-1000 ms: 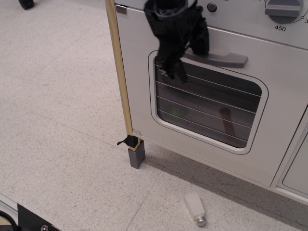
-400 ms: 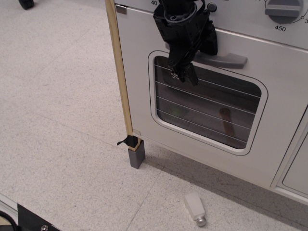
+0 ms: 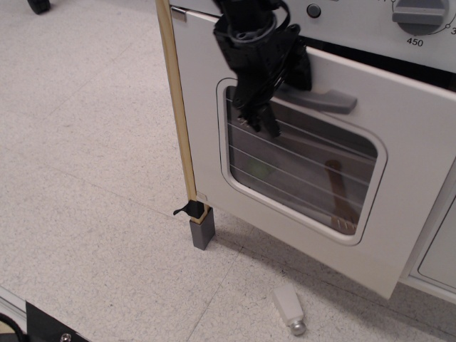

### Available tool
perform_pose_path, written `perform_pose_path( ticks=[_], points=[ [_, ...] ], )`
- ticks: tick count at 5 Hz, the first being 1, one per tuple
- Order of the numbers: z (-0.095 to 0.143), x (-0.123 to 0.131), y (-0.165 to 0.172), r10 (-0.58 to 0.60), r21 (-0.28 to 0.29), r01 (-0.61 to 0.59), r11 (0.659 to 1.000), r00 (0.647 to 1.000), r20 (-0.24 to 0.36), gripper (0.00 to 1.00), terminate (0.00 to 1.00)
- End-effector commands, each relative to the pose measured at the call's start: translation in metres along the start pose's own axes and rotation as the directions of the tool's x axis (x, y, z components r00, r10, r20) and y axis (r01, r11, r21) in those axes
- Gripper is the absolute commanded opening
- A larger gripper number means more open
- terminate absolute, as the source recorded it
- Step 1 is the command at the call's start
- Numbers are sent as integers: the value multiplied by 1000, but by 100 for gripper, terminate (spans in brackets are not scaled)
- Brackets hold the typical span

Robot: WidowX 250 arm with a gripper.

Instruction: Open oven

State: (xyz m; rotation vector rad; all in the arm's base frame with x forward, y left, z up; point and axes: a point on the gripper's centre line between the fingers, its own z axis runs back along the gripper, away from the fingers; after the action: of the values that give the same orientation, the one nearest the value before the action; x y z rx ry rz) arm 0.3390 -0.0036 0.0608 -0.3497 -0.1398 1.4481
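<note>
The white toy oven (image 3: pixel 399 235) fills the right of the view. Its door has a rounded dark glass window (image 3: pixel 306 171) and a grey bar handle (image 3: pixel 320 100). The door is swung outward at its right side, with a dark gap showing along its upper edge. My black gripper (image 3: pixel 283 96) comes down from above onto the left end of the handle. One finger (image 3: pixel 262 114) hangs in front of the window and the other goes down behind the handle. A grey knob (image 3: pixel 420 14) sits at the top right.
A light wood trim post (image 3: pixel 182 128) with a grey foot (image 3: pixel 202 231) stands at the oven's left corner. A small white and grey piece (image 3: pixel 288 308) lies on the speckled floor in front of the door. Another white panel (image 3: pixel 442 256) shows at the far right.
The oven door was flat shut in both earlier frames. It now stands swung out at its right side. My gripper has moved slightly down at the handle.
</note>
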Motion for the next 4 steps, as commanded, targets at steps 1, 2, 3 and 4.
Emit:
perform_pose_path(
  ticks=[1, 2, 3, 4],
  points=[
    [22, 31, 28, -93, -20, 93, 995, 996, -1, 100, 0],
    [29, 52, 44, -190, -24, 189, 982, 980, -66, 100, 0],
    [35, 70, 54, -333, 2, 335, 942, 939, -83, 100, 0],
    [41, 82, 54, -438, 23, 440, 898, 897, -62, 100, 0]
  ],
)
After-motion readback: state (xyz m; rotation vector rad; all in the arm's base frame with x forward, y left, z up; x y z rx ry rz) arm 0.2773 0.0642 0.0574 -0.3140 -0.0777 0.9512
